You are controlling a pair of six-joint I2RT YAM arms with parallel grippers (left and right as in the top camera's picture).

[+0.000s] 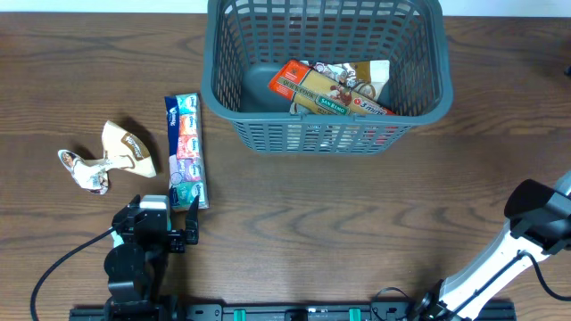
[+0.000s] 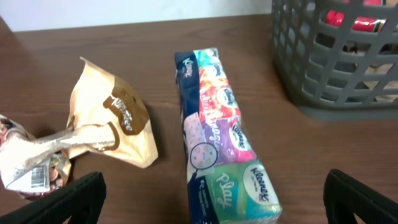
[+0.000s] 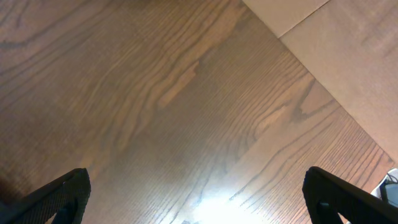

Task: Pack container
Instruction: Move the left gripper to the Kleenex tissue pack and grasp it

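Note:
The container (image 1: 326,114), a large dark grey lattice basket, stands at the table's far centre and shows at the top right of the left wrist view (image 2: 336,68). Orange and red snack packets (image 1: 332,89) lie inside it. A long Kleenex tissue pack (image 1: 186,152) lies left of the basket. My left gripper (image 1: 165,212) stands open just short of the pack's near end, and the pack (image 2: 221,137) lies below and ahead of its fingers (image 2: 74,199). My right gripper (image 3: 199,199) is open over bare wood at the near right (image 1: 542,212).
A beige and patterned wrapper (image 1: 85,169), twisted in the middle, lies left of the tissue pack; it shows in the left wrist view. The table's right edge (image 3: 298,62) runs near my right gripper.

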